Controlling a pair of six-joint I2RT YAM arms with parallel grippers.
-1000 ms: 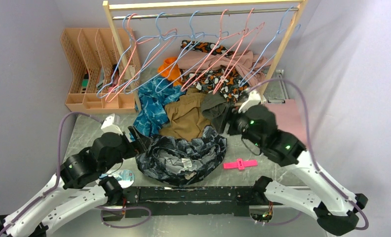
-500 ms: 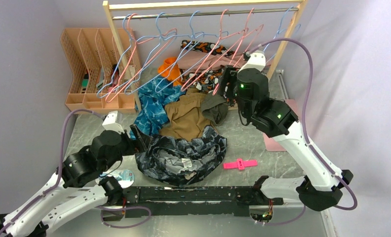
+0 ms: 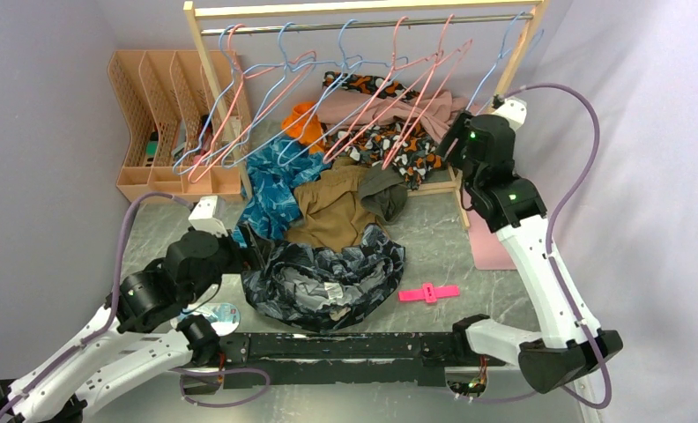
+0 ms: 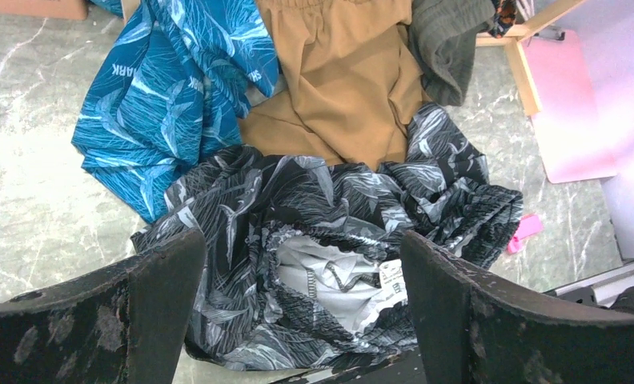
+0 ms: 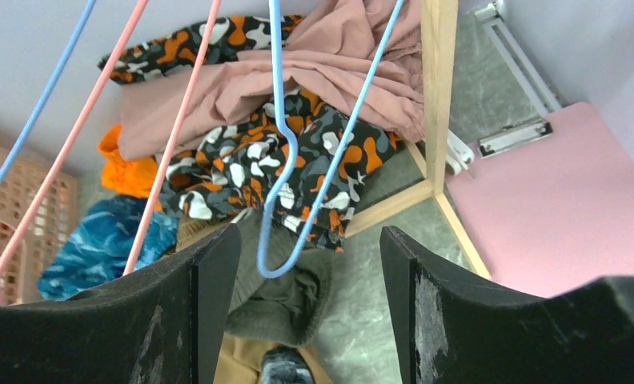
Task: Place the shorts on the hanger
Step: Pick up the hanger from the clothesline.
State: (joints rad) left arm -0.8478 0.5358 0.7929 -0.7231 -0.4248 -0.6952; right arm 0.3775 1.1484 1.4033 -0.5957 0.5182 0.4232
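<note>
The shorts (image 3: pixel 323 278), dark with a pale leaf print, lie crumpled at the table's near middle, waistband open with the white lining and a label showing (image 4: pixel 330 264). My left gripper (image 3: pixel 253 251) is open and empty, just left of and above the shorts (image 4: pixel 302 240). My right gripper (image 3: pixel 456 145) is open and empty, raised at the rack's right end. In the right wrist view a light-blue wire hanger (image 5: pixel 286 160) hangs just beyond the open jaws (image 5: pixel 310 240), its lower bend between them but untouched. It also shows in the top view (image 3: pixel 486 72).
A wooden rack (image 3: pixel 363 9) holds several pink and blue hangers. Under it lie a teal garment (image 3: pixel 271 181), a brown garment (image 3: pixel 332 203), a grey one (image 3: pixel 382 189) and orange-patterned clothes (image 3: pixel 389 132). A tan file organiser (image 3: pixel 165 115), pink clip (image 3: pixel 427 293), pink clipboard (image 3: pixel 491 242).
My right arm has risen from over the clothes pile and swung back right, up to the blue hanger at the rack's right end. The left arm has barely moved.
</note>
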